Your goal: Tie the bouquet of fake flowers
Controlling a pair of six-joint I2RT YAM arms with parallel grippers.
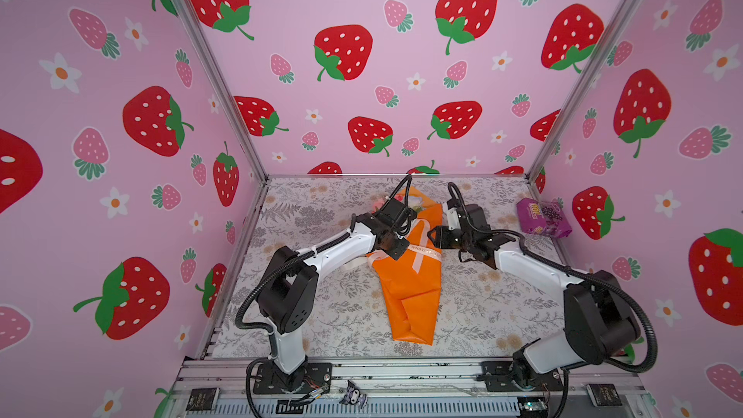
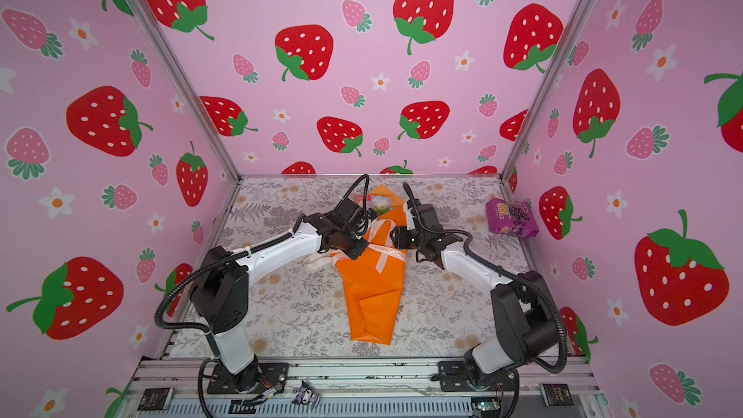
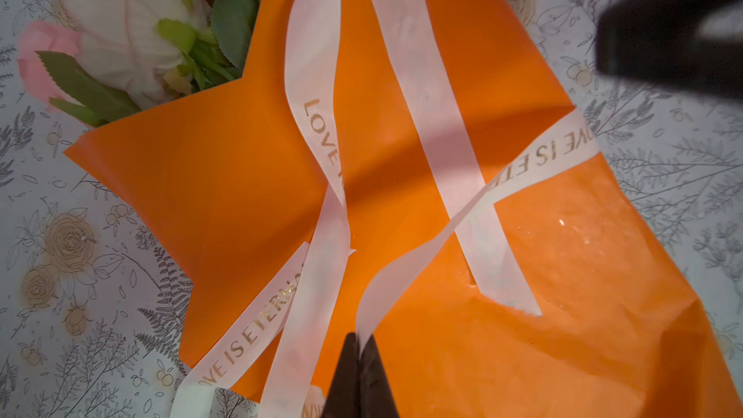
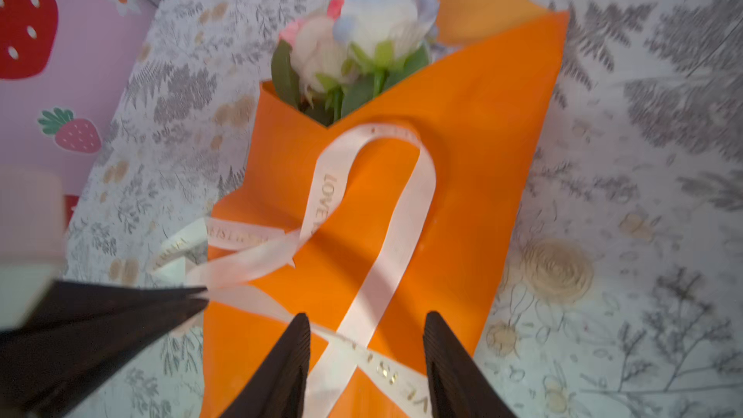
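— Pinching what, the left claw?
— Cream ribbon, jaws shut tight on it. Right claw stands parted, ribbon passing ungripped between its jaws.
— And the bouquet?
— Flat on the worktop, directly beneath both claws.

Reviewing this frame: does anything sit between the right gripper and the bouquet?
Only the cream ribbon: one strand lies across the bouquet of fake flowers, directly below the right gripper, jaws open. The left gripper pinches another strand. Nothing else visible intervenes.
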